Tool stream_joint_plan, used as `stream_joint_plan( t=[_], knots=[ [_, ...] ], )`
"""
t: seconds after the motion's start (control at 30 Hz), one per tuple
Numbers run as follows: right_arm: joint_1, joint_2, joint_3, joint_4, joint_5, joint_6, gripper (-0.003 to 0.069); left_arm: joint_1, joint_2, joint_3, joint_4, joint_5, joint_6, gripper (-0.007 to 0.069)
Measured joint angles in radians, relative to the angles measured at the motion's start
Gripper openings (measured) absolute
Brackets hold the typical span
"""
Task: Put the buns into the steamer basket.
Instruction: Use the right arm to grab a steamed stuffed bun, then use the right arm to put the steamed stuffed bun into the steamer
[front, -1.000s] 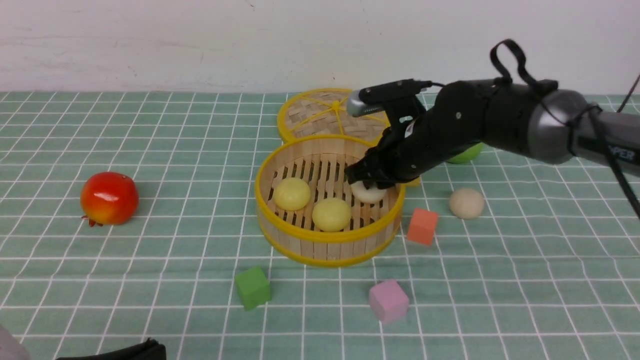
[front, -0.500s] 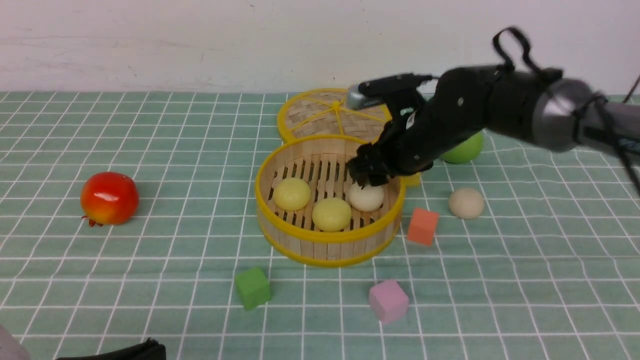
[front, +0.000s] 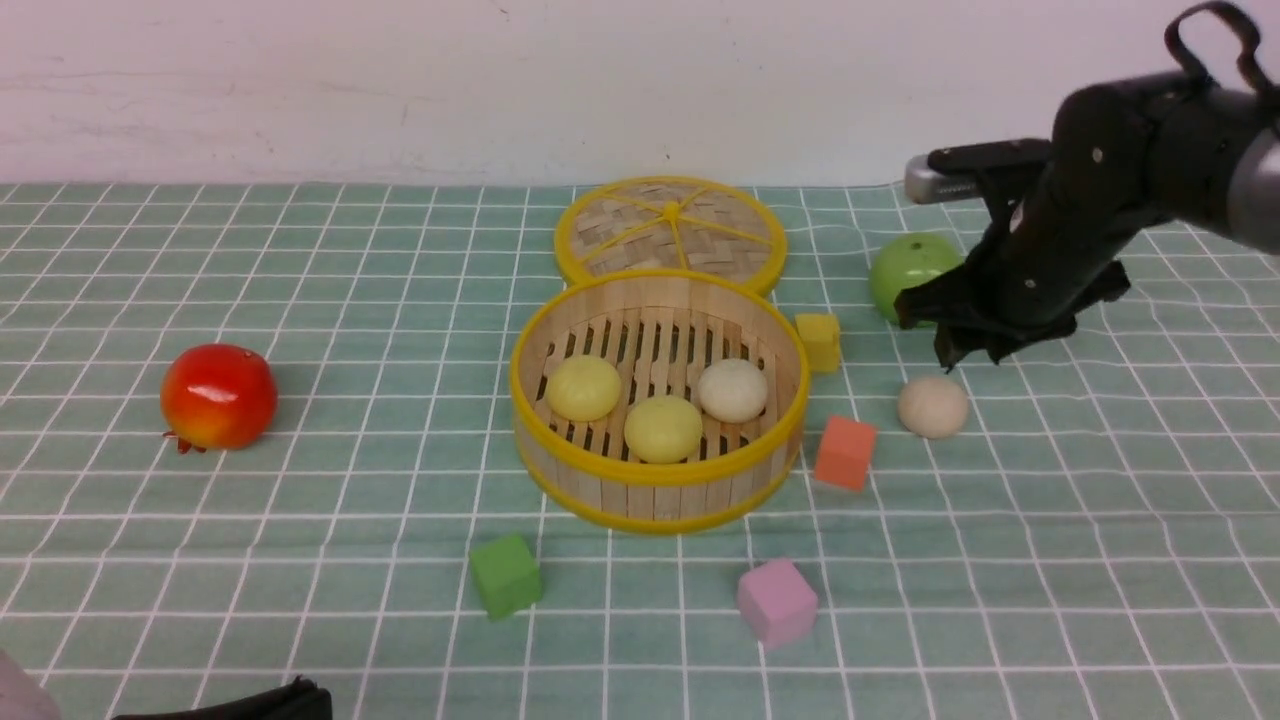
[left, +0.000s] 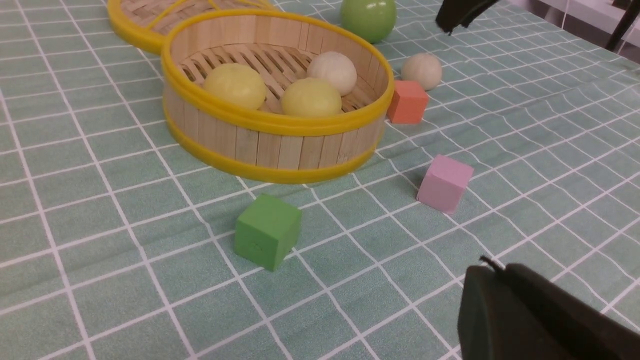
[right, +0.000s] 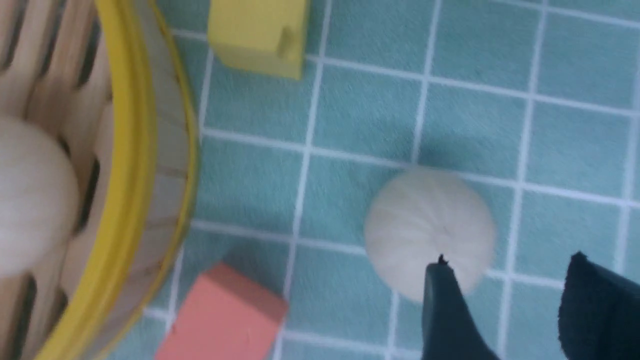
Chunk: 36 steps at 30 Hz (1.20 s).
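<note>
The steamer basket (front: 655, 492) stands mid-table and holds three buns: two pale yellow ones (front: 583, 387) (front: 663, 428) and an off-white one (front: 732, 390). A beige bun (front: 932, 406) lies on the cloth to the basket's right. My right gripper (front: 925, 340) hangs open and empty just above and behind that bun. In the right wrist view the bun (right: 430, 225) sits partly behind one finger of the open gripper (right: 509, 260). My left gripper (left: 487, 267) is shut and empty, raised at the near left, well short of the basket (left: 260, 145).
The woven lid (front: 670, 228) lies flat behind the basket. A green apple (front: 910, 270) sits behind the right gripper, and a red fruit (front: 218, 395) at far left. Foam cubes surround the basket: yellow (front: 819, 340), orange (front: 845, 452), green (front: 506, 575), pink (front: 776, 600).
My right gripper let go of the off-white bun in the basket and swung right to a spot over the loose beige bun.
</note>
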Motion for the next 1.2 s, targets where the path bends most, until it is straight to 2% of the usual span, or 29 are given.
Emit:
stream_joint_plan(
  t=[0.2,0.63,0.77,0.87,1.0,1.07,1.2],
  knots=[
    [-0.017,0.053,0.0,0.094,-0.067,-0.056,0.0313,0.0,0.0,0.0,0.0,0.0,0.0,0.0017],
    [-0.017,0.107,0.0,0.072,-0.094,-0.07,0.0311,0.0,0.0,0.0,0.0,0.0,0.0,0.0017],
    [-0.017,0.11,0.0,0.072,-0.095,-0.07,0.029,0.0,0.0,0.0,0.0,0.0,0.0,0.0017],
    [-0.017,0.111,0.0,0.072,-0.095,-0.071,0.021,0.0,0.0,0.0,0.0,0.0,0.0,0.0017],
    [-0.017,0.102,-0.001,0.072,-0.084,-0.103,0.0036,0.0,0.0,0.0,0.0,0.0,0.0,0.0017],
    [-0.016,0.088,-0.001,0.074,-0.072,-0.111,0.001,0.0,0.0,0.0,0.0,0.0,0.0,0.0017],
    [0.011,0.018,0.0,0.125,-0.071,-0.146,0.0008,0.0,0.0,0.0,0.0,0.0,0.0,0.0017]
  ],
)
